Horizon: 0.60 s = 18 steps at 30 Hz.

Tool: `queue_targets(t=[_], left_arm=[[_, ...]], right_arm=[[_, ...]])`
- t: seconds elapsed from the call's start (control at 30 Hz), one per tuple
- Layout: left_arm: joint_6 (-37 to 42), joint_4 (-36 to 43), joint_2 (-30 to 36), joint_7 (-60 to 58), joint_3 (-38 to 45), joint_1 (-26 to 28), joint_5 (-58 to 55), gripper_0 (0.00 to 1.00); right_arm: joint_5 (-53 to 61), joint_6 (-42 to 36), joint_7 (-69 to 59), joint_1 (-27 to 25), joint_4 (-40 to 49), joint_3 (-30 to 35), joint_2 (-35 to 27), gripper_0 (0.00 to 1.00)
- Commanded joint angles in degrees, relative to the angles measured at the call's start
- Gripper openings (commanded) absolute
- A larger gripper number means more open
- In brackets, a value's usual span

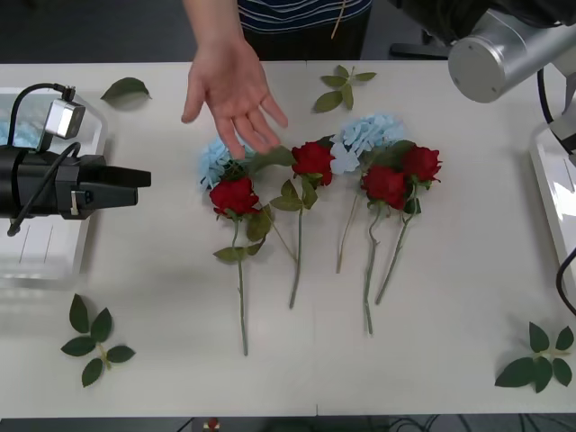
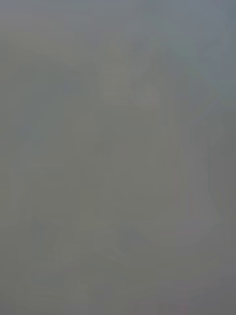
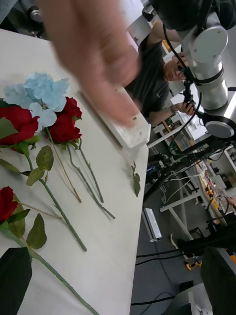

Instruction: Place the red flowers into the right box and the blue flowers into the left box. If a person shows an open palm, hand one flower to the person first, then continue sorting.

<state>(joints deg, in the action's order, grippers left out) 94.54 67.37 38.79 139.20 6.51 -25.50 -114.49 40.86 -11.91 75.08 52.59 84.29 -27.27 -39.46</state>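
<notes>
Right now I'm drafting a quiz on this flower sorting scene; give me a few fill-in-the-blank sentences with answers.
A person's hand is held out, palm open, above the ____ flowers.
The number of red flowers lying on the table is ____.
The left gripper hovers over the ____ box.

Answers: blue; four; left

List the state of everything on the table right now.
Red flowers: four, lying unsorted on table.
Blue flowers: two, lying behind the red ones.
Left box: something pale blue inside.
Right box: contents hidden.
Person's hand: palm open above flowers.
Left gripper: open, empty, by left box.
</notes>
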Motion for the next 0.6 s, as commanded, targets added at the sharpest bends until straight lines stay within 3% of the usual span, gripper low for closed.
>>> queue_targets(t=[0.03, 0.27, 0.6], left_arm=[[0.3, 1.4, 0.4, -0.5, 1.2, -1.6, 0.0, 1.0], [0.3, 1.4, 0.4, -0.5, 1.2, -1.6, 0.0, 1.0], [0.3, 1.4, 0.4, -0.5, 1.2, -1.6, 0.0, 1.0]], right_arm=[[-2.8, 0.3, -2.3, 4.9, -3.7, 0.1, 2.3, 0.0], [-5.0, 0.3, -2.4, 9.0, -10.9, 0.1, 7.0, 0.0], [-5.1, 0.2, -2.5, 9.4, -11.7, 0.1, 7.7, 0.0]])
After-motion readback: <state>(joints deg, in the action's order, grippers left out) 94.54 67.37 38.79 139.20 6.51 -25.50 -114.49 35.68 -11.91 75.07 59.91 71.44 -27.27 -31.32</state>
